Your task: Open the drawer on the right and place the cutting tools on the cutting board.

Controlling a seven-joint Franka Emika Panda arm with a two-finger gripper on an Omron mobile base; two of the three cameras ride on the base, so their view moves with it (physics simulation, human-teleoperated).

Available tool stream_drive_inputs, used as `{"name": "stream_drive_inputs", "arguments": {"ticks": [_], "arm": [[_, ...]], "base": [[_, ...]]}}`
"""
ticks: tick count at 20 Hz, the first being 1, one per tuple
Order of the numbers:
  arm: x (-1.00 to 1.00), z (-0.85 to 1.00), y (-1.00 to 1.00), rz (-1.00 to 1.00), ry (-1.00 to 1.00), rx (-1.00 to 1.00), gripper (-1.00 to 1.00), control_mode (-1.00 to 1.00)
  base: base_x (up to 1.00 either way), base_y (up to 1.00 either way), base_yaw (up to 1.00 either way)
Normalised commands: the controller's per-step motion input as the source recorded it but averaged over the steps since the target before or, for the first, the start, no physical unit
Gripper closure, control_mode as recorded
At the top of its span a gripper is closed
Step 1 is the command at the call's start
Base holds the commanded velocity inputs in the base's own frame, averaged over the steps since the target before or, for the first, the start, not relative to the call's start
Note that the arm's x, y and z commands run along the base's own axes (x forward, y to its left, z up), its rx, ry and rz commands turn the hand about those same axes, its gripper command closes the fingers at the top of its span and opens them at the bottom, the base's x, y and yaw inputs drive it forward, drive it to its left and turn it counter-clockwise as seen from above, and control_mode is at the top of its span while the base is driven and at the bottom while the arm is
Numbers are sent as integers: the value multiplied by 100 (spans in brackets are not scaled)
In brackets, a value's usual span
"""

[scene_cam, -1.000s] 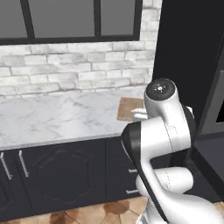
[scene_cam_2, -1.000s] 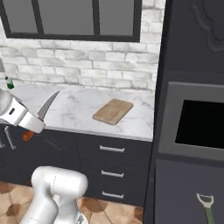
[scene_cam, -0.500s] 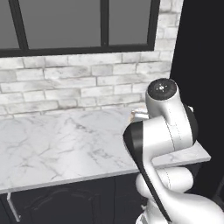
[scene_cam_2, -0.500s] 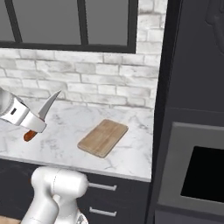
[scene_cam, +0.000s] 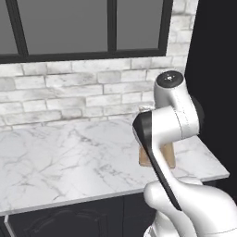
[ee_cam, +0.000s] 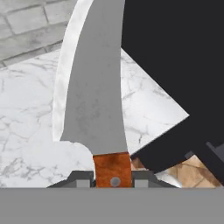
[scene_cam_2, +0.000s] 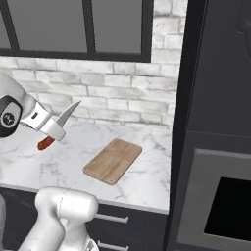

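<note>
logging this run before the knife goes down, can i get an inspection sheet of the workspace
surface: white marble counter, brick wall behind it
job's things: knife with reddish-brown handle and silver blade, held in the air above the counter, to the left of the board in the right base view; cutting board lying flat on the counter with nothing on it; drawers under the counter; peeler: nothing seen
clutter: nothing seen
hand: shut on the knife handle, blade pointing out ahead of it
cables: nothing seen
surroundings: dark-framed window above the brick, tall dark cabinet with an oven opening at the right, drawers with silver bar handles under the counter
</note>
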Motion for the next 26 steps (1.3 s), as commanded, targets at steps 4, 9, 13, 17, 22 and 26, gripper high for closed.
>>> {"name": "stream_drive_inputs", "arguments": {"ticks": [4,9,13,17,22,26], "arm": [[40,-18,-33,0,11,21,100,-100],[7,-5,-11,0,1,3,100,-100],[20,-36,-9,0,0,0,100,-100],[41,-44,-25,0,0,2,100,-100],[49,-35,-33,0,0,4,100,-100],[41,-19,-20,0,0,0,100,-100]], "base": [[0,0,0],[0,0,0],[0,0,0],[0,0,0],[0,0,0],[0,0,0]]}}
